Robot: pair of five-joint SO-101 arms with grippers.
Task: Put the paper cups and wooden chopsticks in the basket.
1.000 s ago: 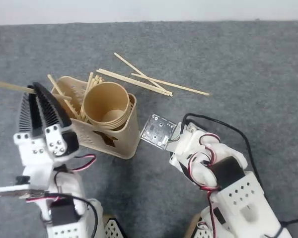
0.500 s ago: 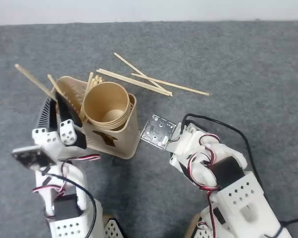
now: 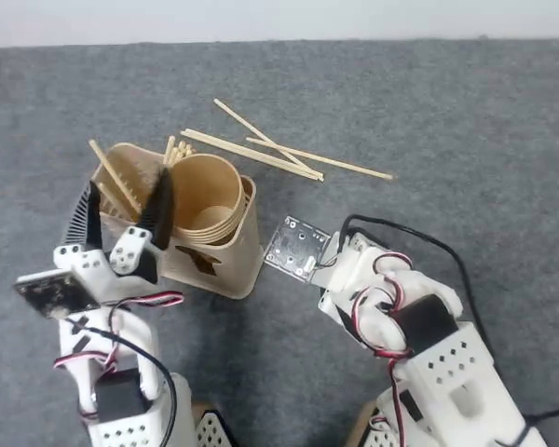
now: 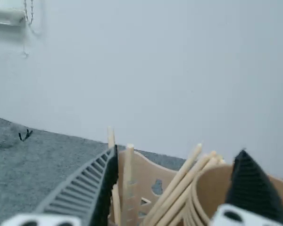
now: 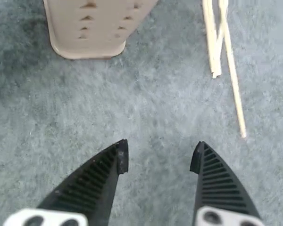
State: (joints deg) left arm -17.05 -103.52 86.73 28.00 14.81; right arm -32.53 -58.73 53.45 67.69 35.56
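A beige basket (image 3: 219,265) stands on the grey carpet, holding stacked paper cups (image 3: 203,196) and several wooden chopsticks (image 3: 112,172) that lean in its left part. My left gripper (image 3: 128,182) hangs open over that left part, one finger on each side of the chopsticks and gripping none. In the left wrist view the left gripper (image 4: 178,153) frames the chopsticks (image 4: 179,186) and a cup rim (image 4: 212,188). Several loose chopsticks (image 3: 270,154) lie on the carpet behind the basket. My right gripper (image 5: 161,150) is open over bare carpet, near the basket (image 5: 92,28) and the loose chopsticks (image 5: 226,52).
The right arm (image 3: 401,317) sits to the right of the basket, its wrist camera board (image 3: 298,247) close to the basket's corner. A pale wall (image 3: 279,19) runs along the far edge of the carpet.
The left gripper carried a chopstick from the far left over the basket, tilted up and opened. The chopstick now stands in the basket. The right arm stayed still.
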